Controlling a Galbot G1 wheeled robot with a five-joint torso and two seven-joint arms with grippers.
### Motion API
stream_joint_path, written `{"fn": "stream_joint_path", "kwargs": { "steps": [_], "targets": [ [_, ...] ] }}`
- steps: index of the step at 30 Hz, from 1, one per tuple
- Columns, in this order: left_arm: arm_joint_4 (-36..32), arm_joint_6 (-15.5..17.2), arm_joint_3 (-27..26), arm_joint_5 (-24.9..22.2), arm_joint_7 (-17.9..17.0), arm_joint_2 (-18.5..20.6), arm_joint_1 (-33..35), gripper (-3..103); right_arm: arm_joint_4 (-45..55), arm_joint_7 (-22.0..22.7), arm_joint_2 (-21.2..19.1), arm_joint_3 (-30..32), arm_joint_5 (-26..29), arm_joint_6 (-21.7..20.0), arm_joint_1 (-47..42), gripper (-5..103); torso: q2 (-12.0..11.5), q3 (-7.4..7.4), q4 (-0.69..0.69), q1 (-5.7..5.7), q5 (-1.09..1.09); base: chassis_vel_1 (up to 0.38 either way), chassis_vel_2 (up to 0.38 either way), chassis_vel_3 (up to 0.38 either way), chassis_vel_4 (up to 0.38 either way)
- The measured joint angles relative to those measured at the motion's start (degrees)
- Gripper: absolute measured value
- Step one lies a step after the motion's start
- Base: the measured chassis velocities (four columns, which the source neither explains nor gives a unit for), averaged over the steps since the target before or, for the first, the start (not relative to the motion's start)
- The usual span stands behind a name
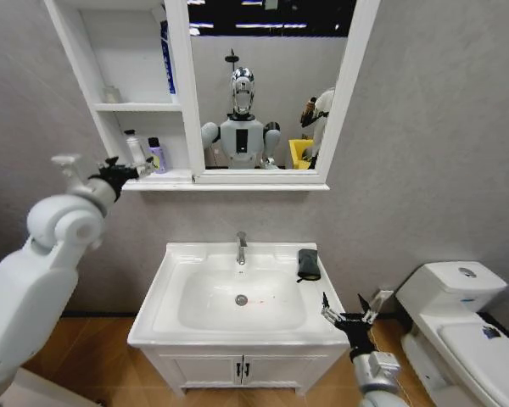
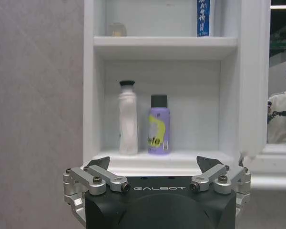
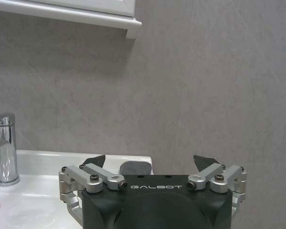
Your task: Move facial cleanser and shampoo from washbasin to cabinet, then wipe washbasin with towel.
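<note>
Left gripper (image 1: 141, 170) is being held raised just in front of the cabinet (image 1: 110, 51), level with its lower shelf, fingers spread wide and nothing gripped. Two bottles are being seen standing upright on that lower shelf, just beyond the fingertips: a white bottle with a dark cap (image 2: 127, 118) and a purple bottle with a dark cap (image 2: 158, 125), side by side, close but apart, neither touched by the gripper. From the left wrist view both bottles are being framed between the spread fingers (image 2: 102, 164), farther back in the compartment. A blue tube (image 2: 203, 17) is being seen upright on the shelf above.

Right gripper (image 1: 353, 311) is being held low at the right front corner of the washbasin (image 1: 165, 288), fingers also spread, nothing held. The towel (image 1: 308, 263) is being seen lying folded on the basin's rear right rim, beside the chrome tap (image 1: 241, 248), beyond the right gripper and apart from it. In the right wrist view the towel (image 3: 135, 167) is being seen straight ahead between the open fingers, not touched. The bowl is being shown without bottles on its rim.
</note>
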Motion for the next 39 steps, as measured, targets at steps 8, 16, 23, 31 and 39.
{"fn": "stream_joint_path", "kwargs": {
  "steps": [8,16,23,31,39],
  "targets": [
    [-4.5,-17.7,-20.6,26.4,23.5,-20.9,39.1,100,3.3,-1.6,-0.5,0.9,1.3,-2.0,0.0,100,0.0,0.0,0.06,-0.01,-0.01,0.0,0.0,0.0,0.0],
    [-4.2,-29.0,-24.7,35.0,30.6,-37.8,50.3,100,5.1,-1.8,-1.7,0.2,1.9,-5.1,1.7,100,0.0,0.01,0.02,0.01,0.01,0.0,0.0,0.0,0.0],
    [-1.1,-34.0,-26.0,35.7,32.0,-40.2,51.3,100,5.7,-1.9,-2.2,-0.3,2.2,-6.3,1.8,100,0.0,0.01,0.01,0.01,0.0,0.0,0.0,0.0,0.0],
    [0.8,-34.2,-24.6,35.3,32.0,-39.6,49.8,100,4.3,-0.3,-3.2,0.0,4.4,-9.5,3.9,100,0.0,0.01,0.01,0.01,0.0,0.0,0.0,0.0,0.0],
    [1.3,-34.1,-23.3,36.4,31.8,-39.4,48.3,100,-2.2,3.0,-8.1,0.6,8.3,-13.7,11.4,100,0.0,0.01,0.02,0.01,0.0,0.0,0.0,0.0,0.0]
  ]
}}
